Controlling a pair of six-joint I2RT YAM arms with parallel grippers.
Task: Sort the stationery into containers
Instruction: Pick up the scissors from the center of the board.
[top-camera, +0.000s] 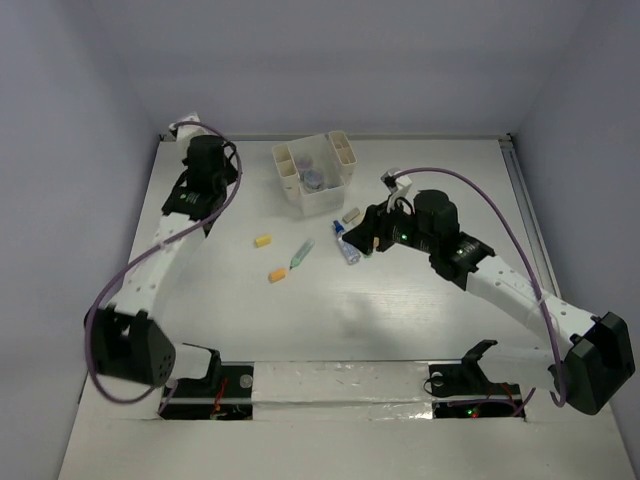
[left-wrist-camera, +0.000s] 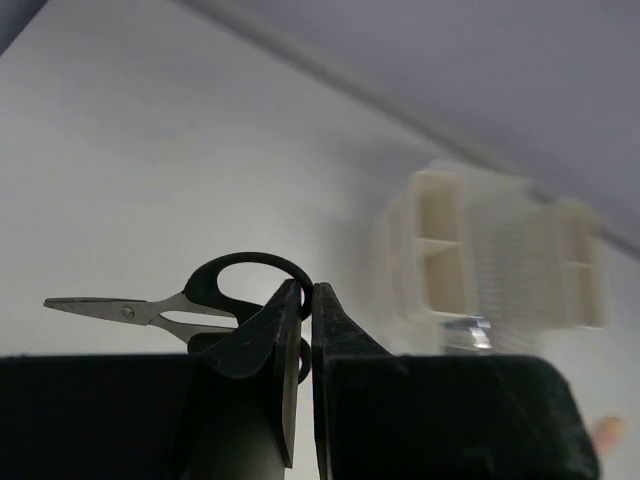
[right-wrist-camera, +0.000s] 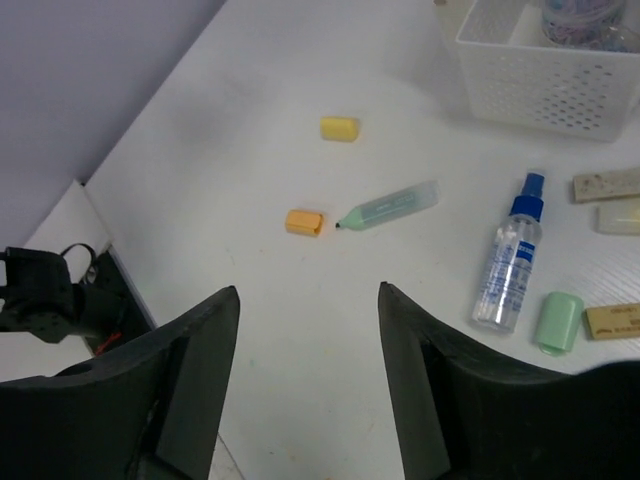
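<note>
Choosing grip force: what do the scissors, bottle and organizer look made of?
Scissors: grey shiny blades, likely steel; matte black handles, probably plastic. Bottle: see-through body, likely plastic, blue cap. Organizer: cream-white, perforated wall, apparently moulded plastic.

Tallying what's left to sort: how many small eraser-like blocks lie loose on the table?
6. A yellow block and an orange block lie near the marker; a green block and three pale blocks lie beside the bottle. Others may be hidden.
</note>
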